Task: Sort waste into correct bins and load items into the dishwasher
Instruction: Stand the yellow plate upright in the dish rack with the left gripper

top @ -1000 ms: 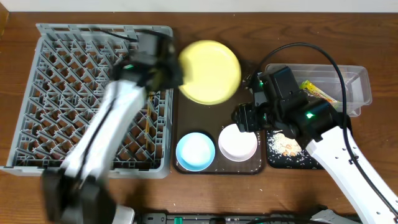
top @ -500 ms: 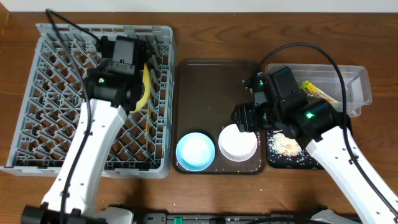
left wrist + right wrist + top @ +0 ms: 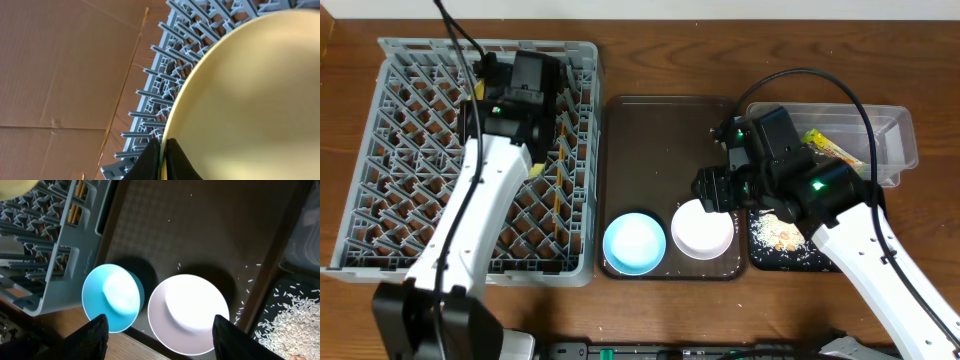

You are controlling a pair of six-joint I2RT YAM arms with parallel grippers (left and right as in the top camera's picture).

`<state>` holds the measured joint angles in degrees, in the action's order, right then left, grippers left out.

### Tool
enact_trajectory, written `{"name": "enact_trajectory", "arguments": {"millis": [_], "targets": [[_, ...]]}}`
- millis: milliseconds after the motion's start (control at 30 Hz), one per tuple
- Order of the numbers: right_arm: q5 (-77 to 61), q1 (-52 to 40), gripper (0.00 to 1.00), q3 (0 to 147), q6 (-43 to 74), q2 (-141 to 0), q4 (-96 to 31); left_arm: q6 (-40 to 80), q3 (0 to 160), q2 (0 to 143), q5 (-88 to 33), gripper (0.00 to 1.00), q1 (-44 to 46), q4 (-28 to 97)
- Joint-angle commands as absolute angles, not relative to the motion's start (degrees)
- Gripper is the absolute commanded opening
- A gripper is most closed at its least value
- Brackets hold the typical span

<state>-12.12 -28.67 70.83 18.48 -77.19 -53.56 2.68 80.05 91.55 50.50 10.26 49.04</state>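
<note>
Left pincer point(image 3: 163, 146) is clamped on the rim of the yellow plate point(image 3: 250, 100), held edge-on at the pegs of the grey rack point(image 3: 410, 150). Right pincer point(image 3: 160, 327) gapes wide and empty above the white bowl point(image 3: 190, 310). The blue bowl point(image 3: 112, 305) sits just beside it at 9 o'clock, the black tray point(image 3: 800, 255) at 3. The brown tray point(image 3: 190, 225) has open floor toward 12.

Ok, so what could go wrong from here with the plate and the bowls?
The left gripper pinches only the rim of the yellow plate, held on edge over the dish rack; it may slip or land crooked between pegs. The open right gripper hangs above the white bowl, close beside the blue bowl, so a grab could bump either.
</note>
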Motion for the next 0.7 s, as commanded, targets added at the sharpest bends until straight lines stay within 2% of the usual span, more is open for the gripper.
{"name": "enact_trajectory", "arguments": {"millis": [0,100,367,667], "targets": [[-12.0,-28.0,0.65,71.8,18.8,-76.6,-53.7,1.9,79.9,93.5,52.4,0.07,9.9,49.0],[-12.0,-28.0,0.65,71.8,18.8,-76.6,-53.8,2.0,79.9,93.1,56.5,0.07,9.9,48.4],[-12.0,-28.0,0.66,71.8,18.8,-76.6,-53.6,2.1,79.9,89.7,57.2,0.07,9.9,47.1],[-12.0,-28.0,0.66,71.8,18.8,-76.6,-53.6,-6.7,79.9,89.2,54.7,0.07,9.9,44.2]]}}
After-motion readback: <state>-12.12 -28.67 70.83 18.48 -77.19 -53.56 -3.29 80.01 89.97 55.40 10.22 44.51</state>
